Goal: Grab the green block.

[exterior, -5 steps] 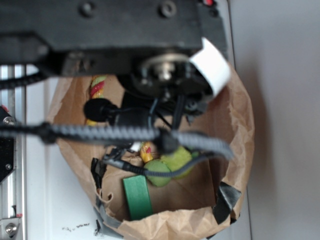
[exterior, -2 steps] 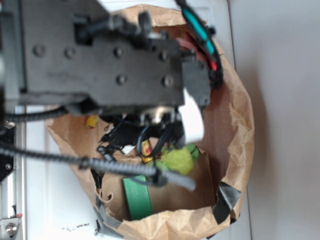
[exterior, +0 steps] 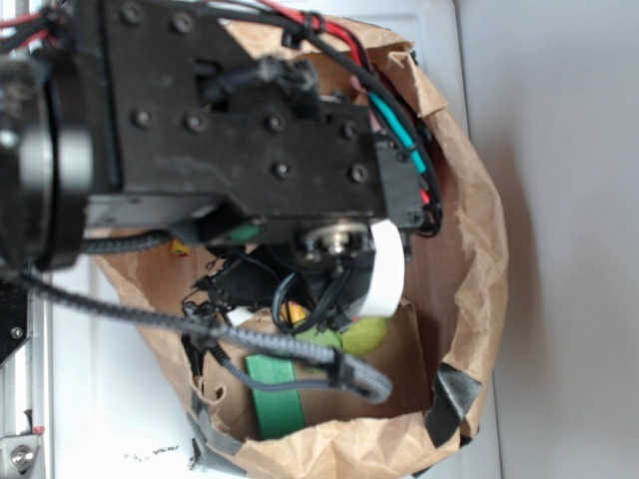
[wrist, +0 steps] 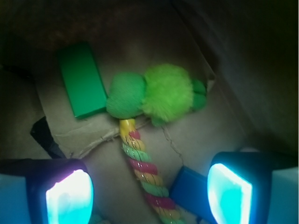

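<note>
— Where do we find the green block [wrist: 81,79]?

— Flat on the floor of the paper bag [exterior: 469,249], upper left in our wrist view, just beside the fuzzy plush toy [wrist: 156,95] and apart from its striped rope tail [wrist: 142,170].

— And our gripper [wrist: 149,186]?

— Spread wide, holding nothing; both pads [wrist: 70,198] glow at the bottom corners with the rope between them (the blue block [wrist: 191,191] sits by the right one).

— Why so high?

— We judge it keeps us clear of the toy until we shift over the block, which lies off to one side.
</note>
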Available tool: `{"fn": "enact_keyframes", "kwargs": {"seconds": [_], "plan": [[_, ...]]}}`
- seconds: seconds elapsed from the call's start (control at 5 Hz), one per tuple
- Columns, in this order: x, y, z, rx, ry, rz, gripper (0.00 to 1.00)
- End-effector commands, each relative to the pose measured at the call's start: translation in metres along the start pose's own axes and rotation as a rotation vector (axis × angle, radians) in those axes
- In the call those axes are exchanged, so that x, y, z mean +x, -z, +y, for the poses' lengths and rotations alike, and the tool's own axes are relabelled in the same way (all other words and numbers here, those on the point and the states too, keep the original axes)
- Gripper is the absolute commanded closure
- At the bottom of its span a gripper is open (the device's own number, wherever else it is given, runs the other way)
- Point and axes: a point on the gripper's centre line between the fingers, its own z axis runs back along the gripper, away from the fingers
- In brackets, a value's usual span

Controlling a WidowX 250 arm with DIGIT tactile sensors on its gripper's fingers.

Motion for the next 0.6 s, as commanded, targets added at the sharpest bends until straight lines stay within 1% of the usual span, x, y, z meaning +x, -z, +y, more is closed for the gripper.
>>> {"fn": "enact_keyframes", "kwargs": {"seconds": [0.0, 0.2, 0.4], "plan": [[0.0193, -0.0098, -0.0109, 0.001, 0.12, -0.035, 0.0], [0.0175, -0.0186, -0.0119, 0.009, 0.077, -0.062, 0.0], [0.0175, -0.0186, -0.0119, 0.009, 0.077, -0.062, 0.0]]}}
